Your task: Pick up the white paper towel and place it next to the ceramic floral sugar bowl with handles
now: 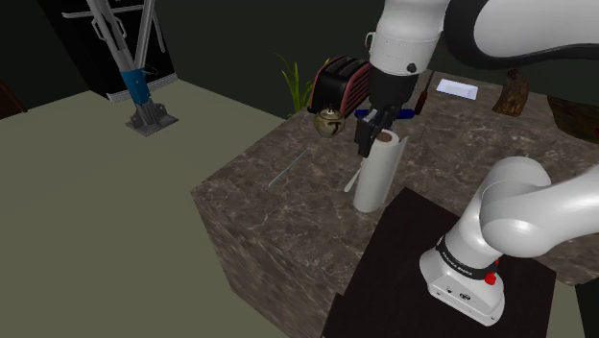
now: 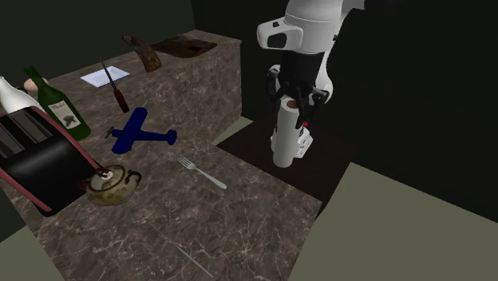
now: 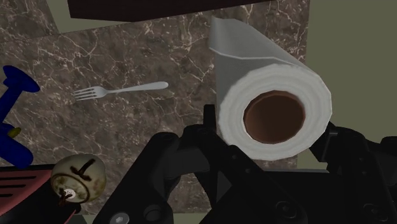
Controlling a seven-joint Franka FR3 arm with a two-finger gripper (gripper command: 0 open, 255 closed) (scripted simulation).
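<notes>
The white paper towel roll (image 1: 376, 175) stands upright near the marble counter's edge by the dark stand (image 1: 403, 259). My gripper (image 1: 376, 142) comes down over its top, and both black fingers press against the sides of the roll (image 3: 273, 111), so it is shut on it. Whether the base of the roll (image 2: 287, 136) rests on the counter I cannot tell. The sugar bowl (image 1: 328, 120), a round olive-brown pot with lid and handles, sits farther along the counter in front of the toaster. It also shows as the sugar bowl (image 2: 110, 184) and the sugar bowl (image 3: 77, 179).
A fork (image 2: 201, 172) lies between roll and bowl. A black-and-red toaster (image 2: 36, 160), a blue toy plane (image 2: 140, 132), bottles (image 2: 56, 104), a screwdriver (image 2: 116, 89) and a paper sheet (image 2: 104, 76) crowd the counter beyond. A thin rod (image 1: 288, 171) lies near the counter's near edge.
</notes>
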